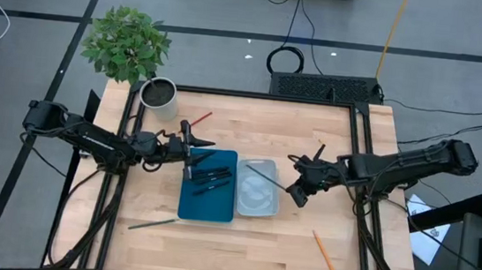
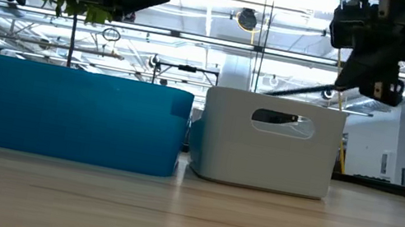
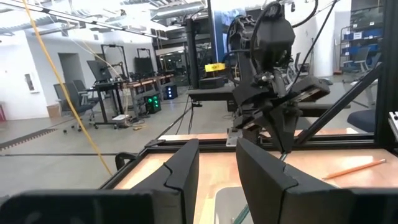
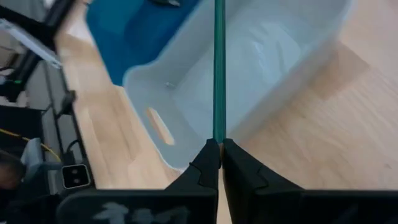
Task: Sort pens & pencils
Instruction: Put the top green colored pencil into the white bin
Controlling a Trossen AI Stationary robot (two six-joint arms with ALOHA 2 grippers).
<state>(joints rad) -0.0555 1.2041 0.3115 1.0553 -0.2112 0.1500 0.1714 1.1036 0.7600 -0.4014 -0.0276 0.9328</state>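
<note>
While the left gripper (image 1: 189, 135) hangs over the blue tray's (image 1: 190, 208) back-left corner, its fingers (image 3: 186, 171) stand partly apart with nothing between them, as the left wrist view shows. Just behind that arm a red pencil (image 1: 200, 117) lies on the table (image 1: 256, 252), near the pot (image 1: 158, 94) with the plant (image 1: 126, 42). Down at the front-left, a grey-green pencil (image 1: 153, 224) lies flat, close to the blue tray's front-left corner. Inside the blue tray, several black pens (image 1: 210, 176) lie in a loose cluster toward the back half. Right beside it, touching or nearly so, sits the grey tray (image 1: 256, 210), and over it comes the action: the right gripper (image 1: 298, 194) is clamped tight on a green pencil (image 4: 218, 68), the shaft reaching out from the closed tips across the grey tray's open top. From the low view (image 2: 364, 71) that pencil (image 2: 299, 89) slants down to the tray's rim (image 2: 276, 100), its far end dropping behind it. Further right, another pencil (image 1: 318, 150) lies behind the right arm, and an orange pencil (image 1: 326, 257) rests alone near the front-right corner of the table
</note>
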